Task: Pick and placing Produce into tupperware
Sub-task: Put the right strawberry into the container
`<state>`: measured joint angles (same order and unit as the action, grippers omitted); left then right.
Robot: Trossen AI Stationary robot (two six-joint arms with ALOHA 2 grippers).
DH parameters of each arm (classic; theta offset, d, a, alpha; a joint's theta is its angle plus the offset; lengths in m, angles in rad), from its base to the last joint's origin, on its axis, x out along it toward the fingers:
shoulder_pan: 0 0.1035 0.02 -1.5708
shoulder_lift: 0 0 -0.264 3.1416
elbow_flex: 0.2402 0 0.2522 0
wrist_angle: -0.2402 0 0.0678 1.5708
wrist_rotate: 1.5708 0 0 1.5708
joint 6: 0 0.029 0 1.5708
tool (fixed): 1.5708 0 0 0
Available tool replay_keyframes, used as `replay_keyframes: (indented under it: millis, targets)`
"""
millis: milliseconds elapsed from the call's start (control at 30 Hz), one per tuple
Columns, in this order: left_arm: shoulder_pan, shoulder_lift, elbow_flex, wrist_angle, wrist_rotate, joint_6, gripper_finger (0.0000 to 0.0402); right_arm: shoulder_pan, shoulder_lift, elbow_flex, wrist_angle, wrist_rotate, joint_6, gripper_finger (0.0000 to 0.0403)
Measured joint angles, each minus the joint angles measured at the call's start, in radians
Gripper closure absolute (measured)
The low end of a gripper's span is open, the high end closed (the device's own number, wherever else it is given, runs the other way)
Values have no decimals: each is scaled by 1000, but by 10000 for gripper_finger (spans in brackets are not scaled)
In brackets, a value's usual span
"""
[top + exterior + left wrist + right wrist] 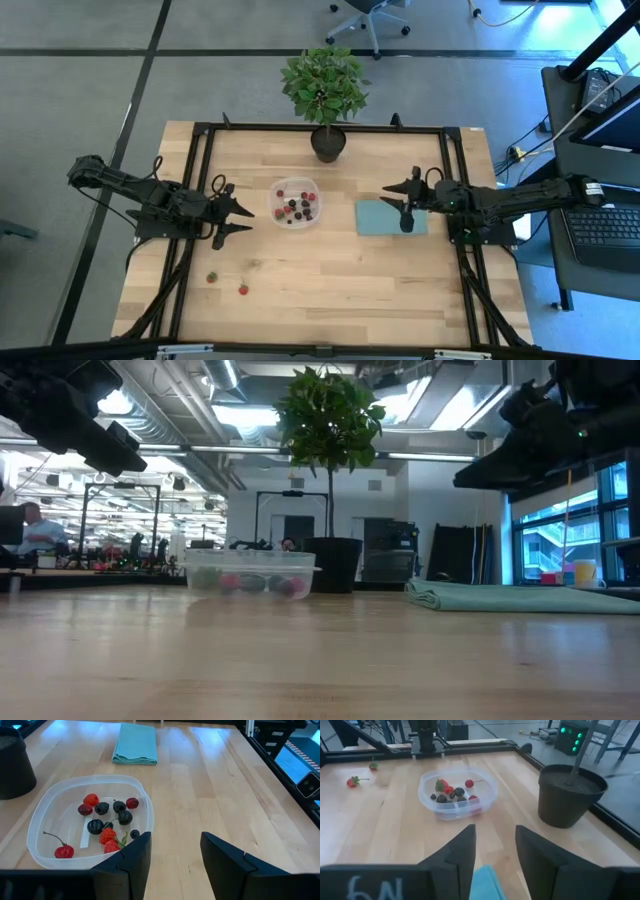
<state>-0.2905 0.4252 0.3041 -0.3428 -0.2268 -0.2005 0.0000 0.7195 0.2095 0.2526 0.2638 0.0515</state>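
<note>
Clear tupperware (pixel 296 201) holds berries (pixel 102 822); both end effectors (pixel 232 212) (pixel 397 203) seemingly parted, empty.

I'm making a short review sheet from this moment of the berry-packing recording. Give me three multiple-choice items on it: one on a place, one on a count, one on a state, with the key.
1. Where does the teal cloth lie?
A. Under the right gripper
B. Inside the tupperware
C. Behind the potted plant

2. How many red berries lie loose on the table?
A. None
B. Two
C. Five

3. What state is the left gripper in?
A. Shut on a berry
B. Open and empty
C. Shut on the cloth

Key: 1 A, the high view shows the cloth beneath the right gripper. 2 B, two lie near the table's front left. 3 B, the left wrist view shows nothing between its parted fingers.
</note>
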Motion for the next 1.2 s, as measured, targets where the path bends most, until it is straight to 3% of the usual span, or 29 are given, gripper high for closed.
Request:
replay_keyframes:
  millis: [367,467,600,700,867,1200]
  targets:
    - [0,0,0,0,1,29,237,0,-9,-19,6,4,24,262]
    - [0,0,2,-3,53,55,237,0,-9,-19,5,4,48,262]
    - [0,36,25,3,191,-37,237,0,-9,-19,5,4,52,262]
    - [-4,114,47,-6,259,-102,237,1,-9,-19,5,4,49,262]
    - [-50,325,159,-39,268,-81,237,1,-9,-19,2,4,48,262]
    - [-202,772,538,-428,212,-291,237,1,-9,-19,-31,5,49,262]
